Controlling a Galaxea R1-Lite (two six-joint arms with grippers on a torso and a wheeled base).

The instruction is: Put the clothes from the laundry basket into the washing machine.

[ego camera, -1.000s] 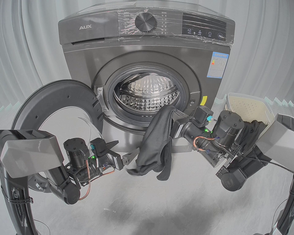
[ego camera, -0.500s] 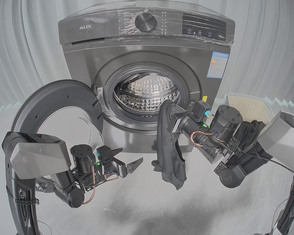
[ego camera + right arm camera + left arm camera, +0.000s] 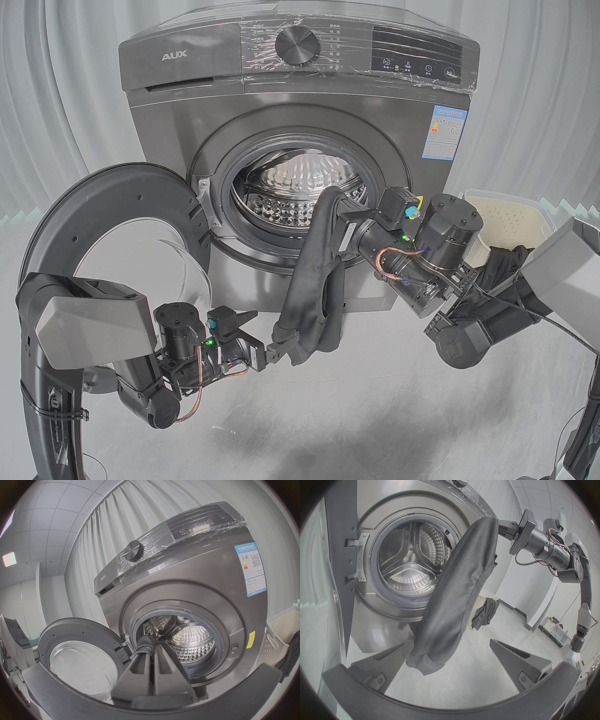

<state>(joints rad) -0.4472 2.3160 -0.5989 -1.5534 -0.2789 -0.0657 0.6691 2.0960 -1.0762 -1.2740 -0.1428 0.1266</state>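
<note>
Occluded items
We see the laundry basket [image 3: 509, 219] partly behind the right arm [image 3: 437, 250], the lower rim of the door [image 3: 112, 197] behind the left arm [image 3: 125, 350].

Pale glossy floor [image 3: 350, 406] under the grey washing machine [image 3: 175, 125] and, seemingly, the cream laundry basket [image 3: 512, 219] beside it.

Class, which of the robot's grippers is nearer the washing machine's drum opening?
Right. The right gripper, shut on the dark garment, is at the rim of the drum opening; the left gripper is lower, open at the garment's hanging end.
</note>
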